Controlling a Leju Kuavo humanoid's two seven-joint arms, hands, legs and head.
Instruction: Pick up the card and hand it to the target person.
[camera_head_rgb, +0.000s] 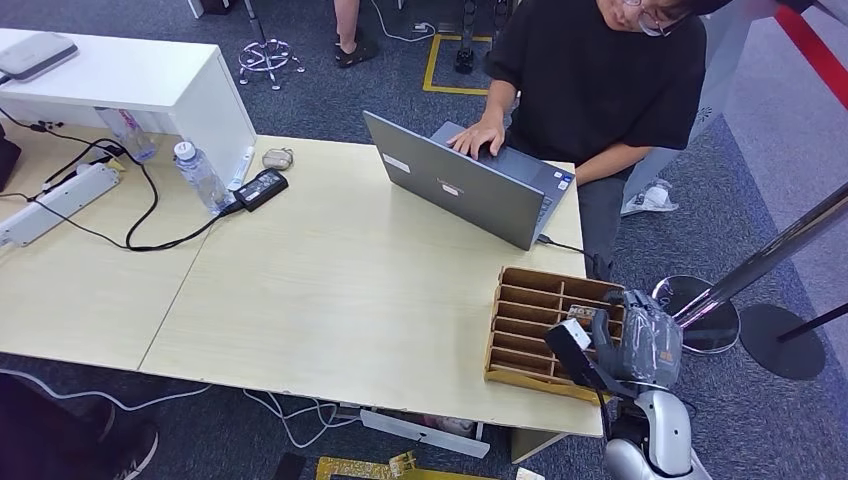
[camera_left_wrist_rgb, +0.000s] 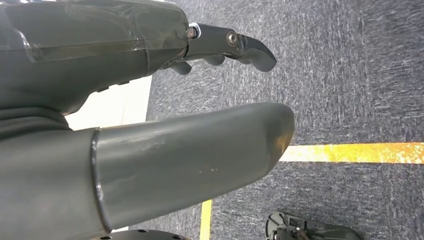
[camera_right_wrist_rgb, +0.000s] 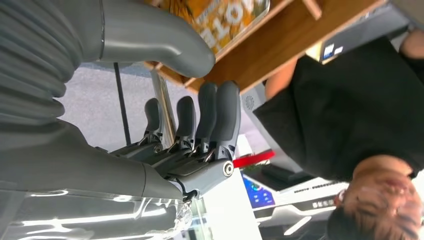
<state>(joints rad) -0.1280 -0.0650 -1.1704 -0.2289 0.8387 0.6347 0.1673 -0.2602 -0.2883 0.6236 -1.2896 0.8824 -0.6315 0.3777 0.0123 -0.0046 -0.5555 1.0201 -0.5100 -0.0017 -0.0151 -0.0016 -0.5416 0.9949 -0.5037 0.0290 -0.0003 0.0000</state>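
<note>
Head view: right hand (camera_head_rgb: 640, 340) over wooden card rack (camera_head_rgb: 520, 330) near table edge, fingers apart, empty. Card (camera_right_wrist_rgb: 227, 17) sits in slot just past thumb. Person (camera_head_rgb: 600, 80) beyond, at laptop (camera_head_rgb: 460, 185). Left hand (camera_left_wrist_rgb: 150, 125) empty over floor.

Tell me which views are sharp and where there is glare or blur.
Head view: evenly lit and sharp, with a soft sheen on the table. Left wrist view: the thumb is close and soft, and the carpet looks streaked. Right wrist view: glare on the clear wrist cover, and the card is slightly blurred.

Even bright light, soft shadows, blurred wrist close-ups
</note>
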